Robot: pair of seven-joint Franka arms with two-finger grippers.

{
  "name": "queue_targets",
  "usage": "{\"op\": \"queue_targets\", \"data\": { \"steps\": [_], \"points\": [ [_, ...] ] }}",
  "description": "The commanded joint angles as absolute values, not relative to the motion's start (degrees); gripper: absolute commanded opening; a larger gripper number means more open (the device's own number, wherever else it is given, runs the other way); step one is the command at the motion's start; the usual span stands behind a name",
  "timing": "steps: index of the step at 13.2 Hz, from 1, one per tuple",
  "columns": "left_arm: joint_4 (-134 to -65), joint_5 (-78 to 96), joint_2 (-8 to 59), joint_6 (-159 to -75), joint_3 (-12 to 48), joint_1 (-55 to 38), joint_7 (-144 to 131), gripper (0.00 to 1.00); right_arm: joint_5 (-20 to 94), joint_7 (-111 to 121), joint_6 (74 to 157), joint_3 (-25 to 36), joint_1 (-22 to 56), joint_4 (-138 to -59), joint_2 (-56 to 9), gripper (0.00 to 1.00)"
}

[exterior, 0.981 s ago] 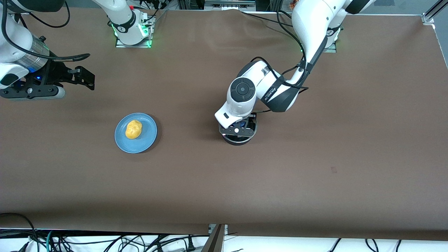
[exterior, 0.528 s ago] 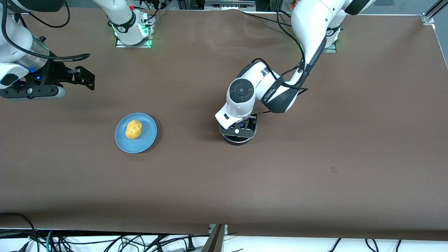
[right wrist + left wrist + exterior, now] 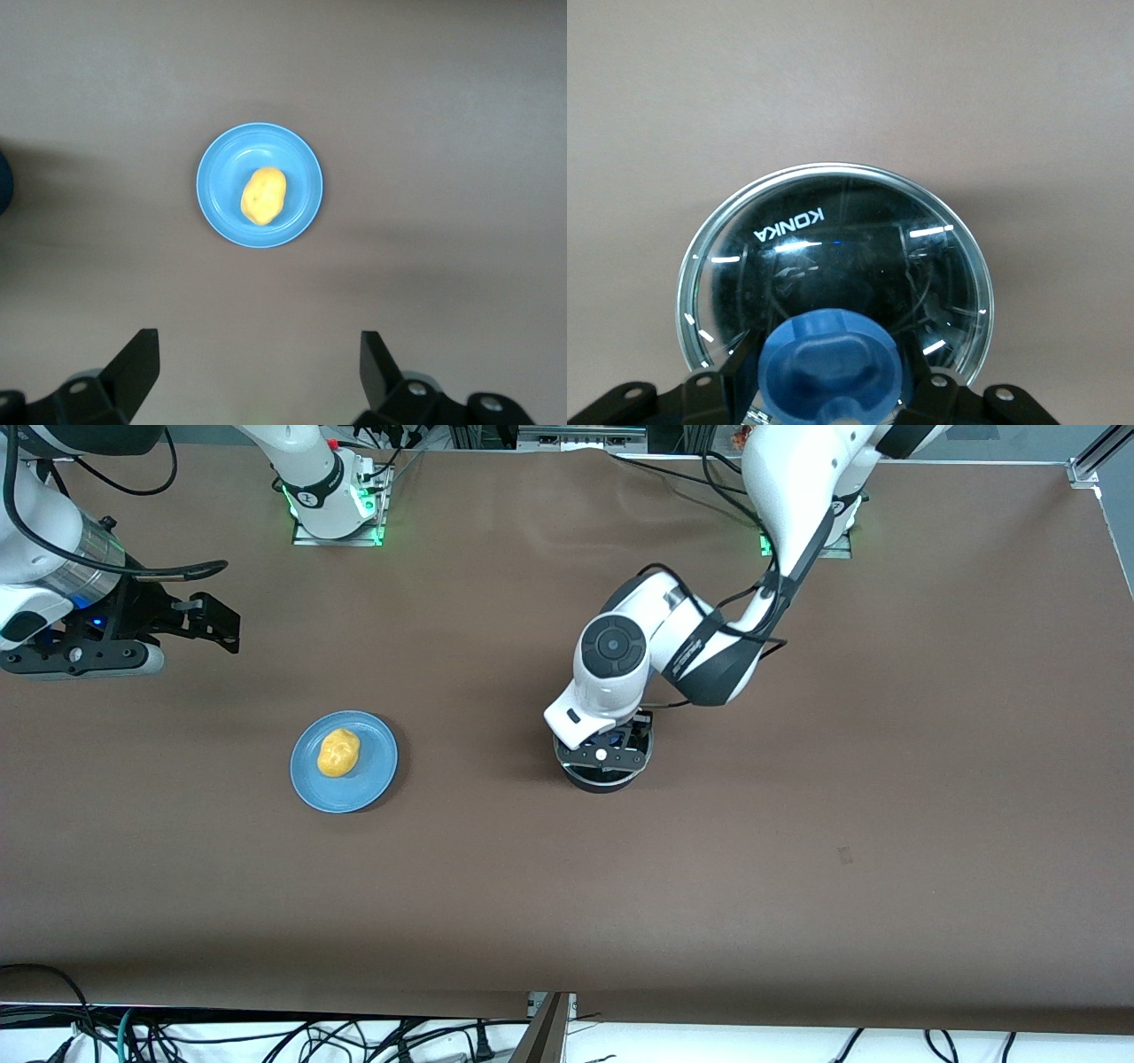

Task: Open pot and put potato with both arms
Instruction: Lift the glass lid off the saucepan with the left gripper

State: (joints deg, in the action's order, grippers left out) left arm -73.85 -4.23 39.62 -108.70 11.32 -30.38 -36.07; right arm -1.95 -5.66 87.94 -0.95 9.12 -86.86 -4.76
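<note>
The black pot (image 3: 603,781) stands mid-table with its glass lid (image 3: 833,252) on. Its long handle is hidden under the left arm. My left gripper (image 3: 603,755) is down on the lid, its fingers against both sides of the blue knob (image 3: 833,363), so the gripper (image 3: 833,376) is shut on the knob. The yellow potato (image 3: 338,753) lies on a blue plate (image 3: 376,766) toward the right arm's end. My right gripper (image 3: 205,622) waits, open and empty, high over the table. Its wrist view shows the potato (image 3: 264,195) on the plate (image 3: 215,190), with the gripper (image 3: 257,359) apart from them.
Brown table cover (image 3: 797,850) all around. The arm bases with green lights (image 3: 337,514) stand along the edge farthest from the front camera. Cables hang below the table's nearest edge (image 3: 266,1036).
The left arm's elbow and wrist have shifted slightly away from the front camera, while its gripper stays at the lid. The right arm, plate and potato have not moved.
</note>
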Motion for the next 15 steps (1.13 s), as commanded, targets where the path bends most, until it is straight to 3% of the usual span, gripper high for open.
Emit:
{"op": "queue_targets", "data": {
  "steps": [1,2,6,11,15],
  "points": [
    [-74.53,-4.83,32.62,-101.54,10.90,-28.84,-36.74,0.28,-1.23,-4.92,87.80,-1.14,8.88,-86.04,-4.92,1.00],
    [-74.62,-4.83,31.13,-99.51,10.90,-26.39,-35.78,0.31,-1.32,-4.92,87.80,-1.14,8.88,-86.04,-4.83,1.00],
    [-75.94,-5.54,29.09,-93.35,11.34,-14.71,-19.39,0.30,-1.32,-5.01,87.89,-1.06,8.70,-86.13,-5.18,1.00],
    [-79.18,-9.05,28.92,-97.37,11.07,-1.53,0.22,0.31,-1.76,-5.01,87.98,-1.14,8.88,-85.96,-8.94,1.00],
    [-95.49,-9.05,24.71,-111.58,11.16,5.88,11.68,0.31,-1.32,-4.92,87.98,-1.14,8.88,-86.04,-14.58,1.00]
  ]
}}
